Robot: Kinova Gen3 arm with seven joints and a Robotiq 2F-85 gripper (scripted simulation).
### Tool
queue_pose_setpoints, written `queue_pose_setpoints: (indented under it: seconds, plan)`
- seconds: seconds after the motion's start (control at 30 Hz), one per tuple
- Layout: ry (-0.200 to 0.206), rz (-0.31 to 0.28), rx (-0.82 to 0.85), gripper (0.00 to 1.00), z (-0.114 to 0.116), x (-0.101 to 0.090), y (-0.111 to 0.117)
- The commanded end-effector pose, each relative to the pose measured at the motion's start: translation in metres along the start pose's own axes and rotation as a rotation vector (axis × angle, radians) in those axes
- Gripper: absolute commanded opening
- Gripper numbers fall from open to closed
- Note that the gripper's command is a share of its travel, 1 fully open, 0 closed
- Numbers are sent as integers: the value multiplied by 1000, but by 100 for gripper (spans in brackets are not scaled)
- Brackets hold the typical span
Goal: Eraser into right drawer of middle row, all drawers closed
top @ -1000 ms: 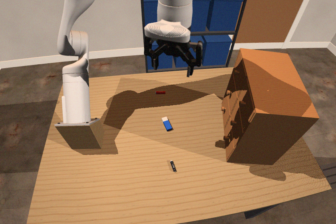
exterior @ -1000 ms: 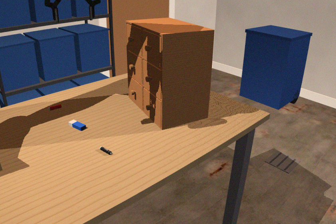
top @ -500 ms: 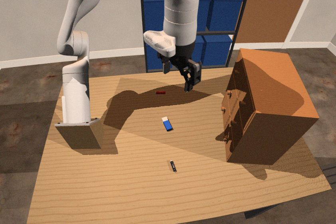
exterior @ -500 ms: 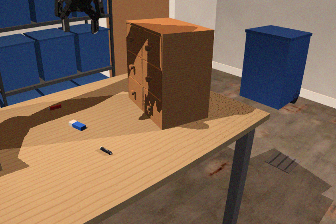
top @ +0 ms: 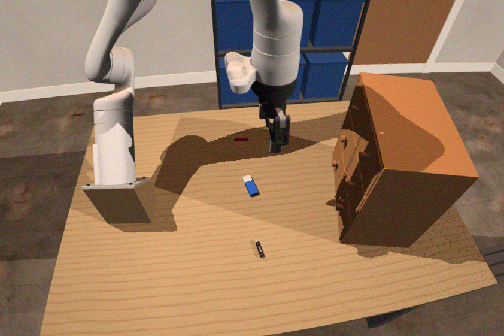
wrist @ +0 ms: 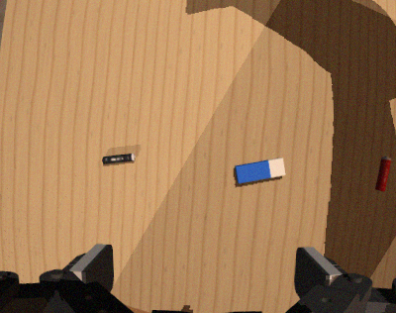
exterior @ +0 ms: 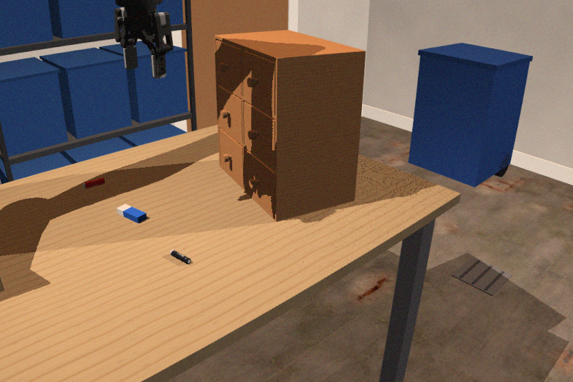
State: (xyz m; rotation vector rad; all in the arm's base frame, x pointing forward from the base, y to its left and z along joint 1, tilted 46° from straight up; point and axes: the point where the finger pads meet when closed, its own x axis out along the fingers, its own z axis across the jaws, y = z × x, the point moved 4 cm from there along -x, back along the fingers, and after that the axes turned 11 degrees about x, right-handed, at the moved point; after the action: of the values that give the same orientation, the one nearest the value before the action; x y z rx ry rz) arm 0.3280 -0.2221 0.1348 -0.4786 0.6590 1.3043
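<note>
The eraser, blue with a white end, lies flat on the wooden table, left of the chest. The small brown chest stands at the table's right side with its drawer fronts facing the eraser. All drawers look pushed in. The knob of the middle row's right drawer shows in the exterior view. My gripper is open and empty. It points down, high above the table at about the height of the chest's top, to the right of the eraser.
A small red cylinder lies behind the eraser. A small black cylinder lies nearer the front edge. The arm's base stands at the left. A shelf of blue bins stands behind the table.
</note>
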Motion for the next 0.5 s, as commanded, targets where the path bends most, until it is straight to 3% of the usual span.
queue_pose_setpoints:
  seconds: [0.0,0.47]
  plan:
    - [2,11,52,100,2,8,-2]
    - [16,7,269,100,0,19,-5]
